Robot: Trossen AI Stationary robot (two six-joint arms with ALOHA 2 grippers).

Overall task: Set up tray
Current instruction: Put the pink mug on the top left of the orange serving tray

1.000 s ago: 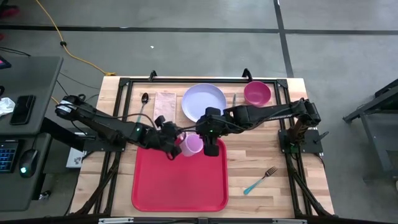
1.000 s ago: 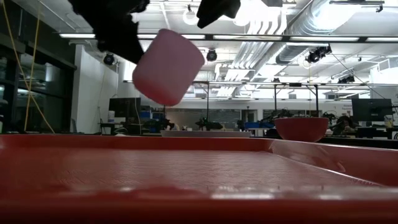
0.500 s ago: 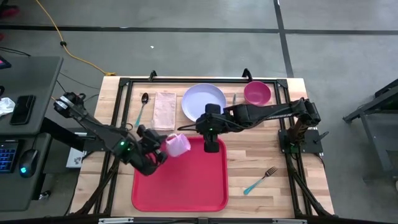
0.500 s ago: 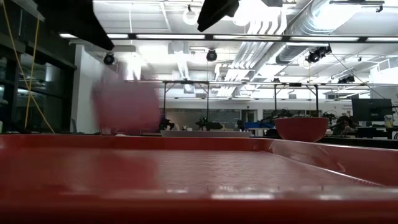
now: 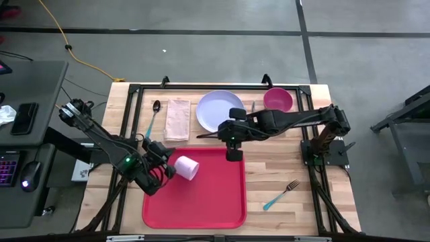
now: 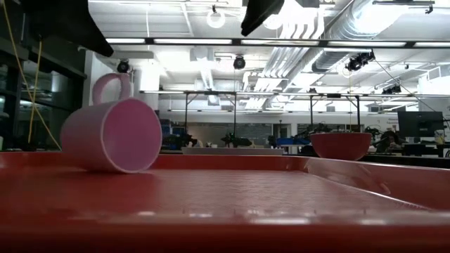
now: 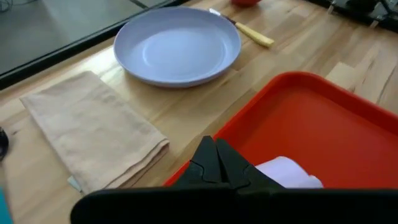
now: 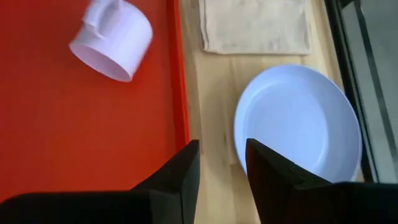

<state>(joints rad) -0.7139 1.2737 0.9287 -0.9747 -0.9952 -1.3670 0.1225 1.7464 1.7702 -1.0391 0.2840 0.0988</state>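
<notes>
Left gripper is clenched on nothing, at the left edge of the big flat red plastic tray.

Right beside it a pink plastic mug lies tipped on its side near the tray's back left corner, handle up. The tray sits on the front middle of the wooden table. Right gripper, fingers partly apart and holding nothing, hangs over the tray's back edge by the round pale blue plate. I think the mug could roll away, because it is round and nothing holds it. A bump from either arm could push it off the tray.
</notes>
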